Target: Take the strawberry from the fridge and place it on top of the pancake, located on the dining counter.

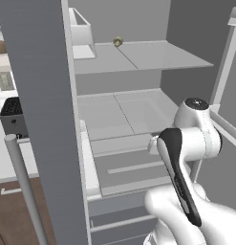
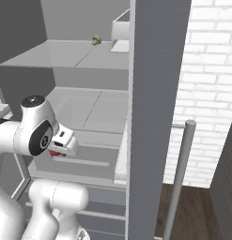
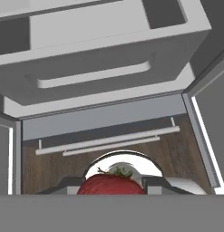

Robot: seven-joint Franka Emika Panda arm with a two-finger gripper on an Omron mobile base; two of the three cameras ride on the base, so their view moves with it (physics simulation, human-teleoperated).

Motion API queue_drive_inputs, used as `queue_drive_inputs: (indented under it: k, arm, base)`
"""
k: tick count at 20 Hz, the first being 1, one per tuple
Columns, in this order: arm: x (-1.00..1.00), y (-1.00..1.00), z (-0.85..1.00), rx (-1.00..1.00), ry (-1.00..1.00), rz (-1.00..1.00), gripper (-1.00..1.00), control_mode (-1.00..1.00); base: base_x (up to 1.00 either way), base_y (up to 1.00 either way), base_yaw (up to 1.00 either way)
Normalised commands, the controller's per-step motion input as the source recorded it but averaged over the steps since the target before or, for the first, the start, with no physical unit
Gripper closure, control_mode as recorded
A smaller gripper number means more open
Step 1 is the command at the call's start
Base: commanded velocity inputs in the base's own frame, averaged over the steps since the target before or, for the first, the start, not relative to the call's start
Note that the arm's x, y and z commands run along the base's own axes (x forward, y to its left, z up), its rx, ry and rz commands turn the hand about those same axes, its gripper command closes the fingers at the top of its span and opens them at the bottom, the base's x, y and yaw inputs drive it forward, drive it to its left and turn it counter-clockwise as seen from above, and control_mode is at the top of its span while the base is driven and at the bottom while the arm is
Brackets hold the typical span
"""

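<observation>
The fridge (image 1: 43, 95) stands open in front of me, its pale grey shelves (image 1: 138, 55) bare apart from one small item. The red strawberry (image 3: 111, 185) with its green cap sits between my gripper's (image 3: 111, 186) two fingers, which are shut on it. From the right base view, the gripper (image 2: 58, 149) hangs in front of the lower shelf, just outside the fridge, with a bit of the red strawberry (image 2: 55, 153) showing under it. The hand points down at the fridge's drawer front (image 3: 104, 77) and the wood floor. The pancake and the dining counter are out of view.
A small olive-brown round item (image 1: 118, 41) lies on the upper shelf. A white bin (image 1: 81, 33) sits on the left door. The open doors with long handles (image 1: 24, 186) (image 2: 181, 173) flank me. A white brick wall (image 2: 206, 70) is at the right.
</observation>
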Motion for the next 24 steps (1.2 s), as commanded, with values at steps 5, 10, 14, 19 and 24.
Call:
queue_drive_inputs:
  k: [5,10,14,19,24]
  arm:
    - [0.0,0.0,0.0,0.0,0.0,0.0,1.0,-1.0]
    - [-0.04,0.0,0.0,0.0,0.0,0.0,1.0,1.0]
    - [0.0,0.0,0.0,0.0,0.0,0.0,1.0,1.0]
    - [0.0,0.0,0.0,0.0,0.0,0.0,1.0,1.0]
    - [0.0,0.0,0.0,0.0,0.0,0.0,1.0,1.0]
  base:
    - [0.0,0.0,0.0]
    - [-0.23,0.0,0.0]
    - [-0.97,0.03,-0.09]
    - [-0.99,0.02,-0.44]
    - [-0.36,-0.08,-0.74]
